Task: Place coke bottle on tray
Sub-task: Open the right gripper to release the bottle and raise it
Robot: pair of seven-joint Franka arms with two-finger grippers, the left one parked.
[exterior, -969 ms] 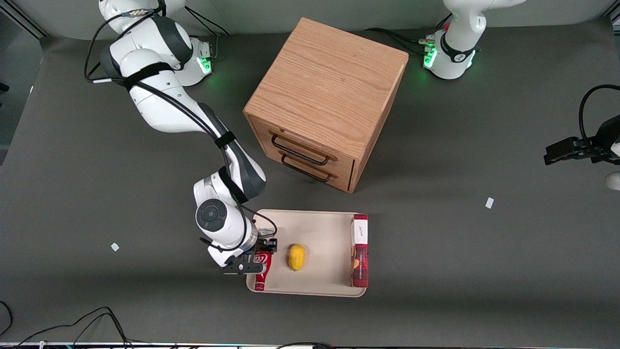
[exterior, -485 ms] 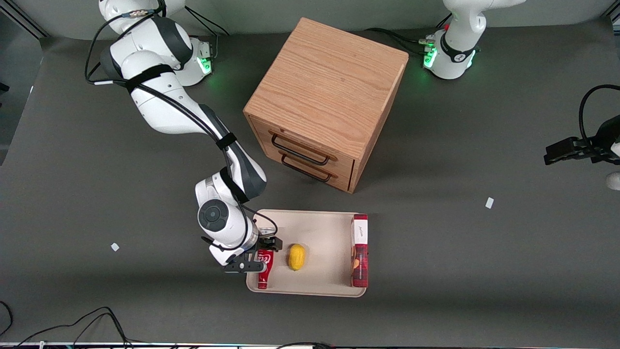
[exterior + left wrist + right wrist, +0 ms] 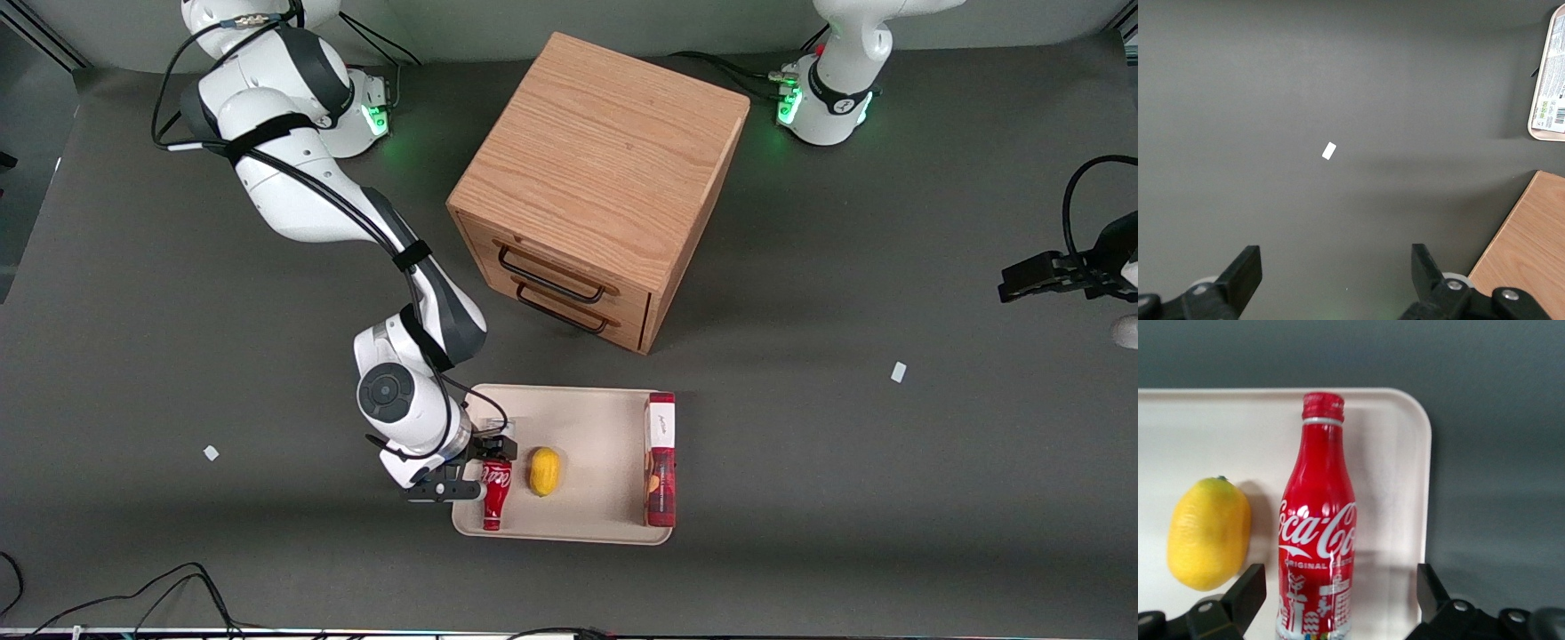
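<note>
one bottle lying flat on the tray, tool spread around its base

coke bottle [image 3: 496,498] lies on tray [image 3: 587,418] beside lemon [image 3: 545,471], neck pointing away from the tool [image 3: 467,469], whose fingers stand apart, unclamped.

Right arm extended from its base, elbow bent, wrist angled downward toward the front camera. Right gripper [image 3: 462,468] low over the surface; jaws spread wide in the wrist view, not closed on anything.
</note>
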